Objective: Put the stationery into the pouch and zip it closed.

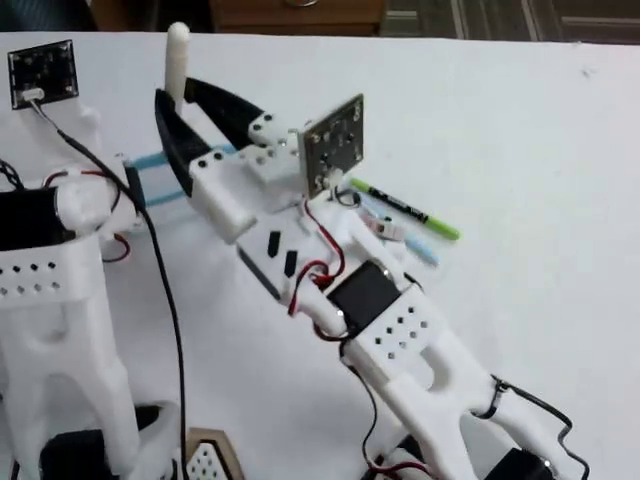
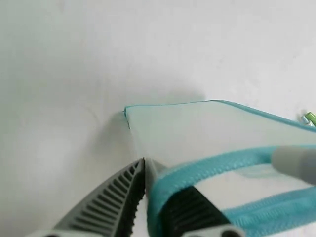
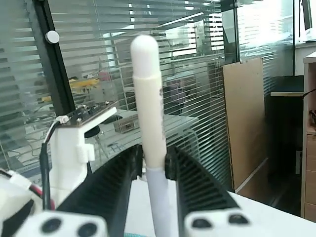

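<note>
A clear pouch with a teal zipper lies at the table's left; in the left wrist view the pouch has its mouth gaping. My left gripper is shut on the pouch's zipper edge at one corner. My right gripper is above the pouch, shut on a white pen that stands upright. In the right wrist view the pen sits between that gripper's black fingers. A pale blurred tip hangs over the pouch's mouth. A green pen and a light blue pen lie on the table right of the arm.
The left arm's white body stands at the near left with a black cable trailing across the table. Its camera board sits at the far left. The white table stretches off to the right.
</note>
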